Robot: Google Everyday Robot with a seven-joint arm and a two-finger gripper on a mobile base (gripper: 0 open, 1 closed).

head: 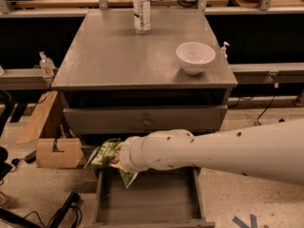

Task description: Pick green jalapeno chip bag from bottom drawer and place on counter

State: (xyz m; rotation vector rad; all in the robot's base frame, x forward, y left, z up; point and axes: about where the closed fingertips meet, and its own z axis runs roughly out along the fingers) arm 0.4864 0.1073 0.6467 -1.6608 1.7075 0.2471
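Observation:
The green jalapeno chip bag (pixel 103 155) hangs at the end of my white arm, above the left rear corner of the open bottom drawer (pixel 147 204). My gripper (pixel 116 157) is mostly hidden behind the arm's wrist and the bag; it is shut on the bag and holds it clear of the drawer floor. The counter (pixel 118 56) is the grey cabinet top higher in the view, well above the bag. The arm reaches in from the right and covers the drawer's back edge.
A white bowl (pixel 195 57) stands on the counter's right side and a clear water bottle (pixel 141 4) at its back. The middle drawer (pixel 145 119) is shut. Cardboard boxes (pixel 52 148) lie on the floor to the left. Wooden benches run behind.

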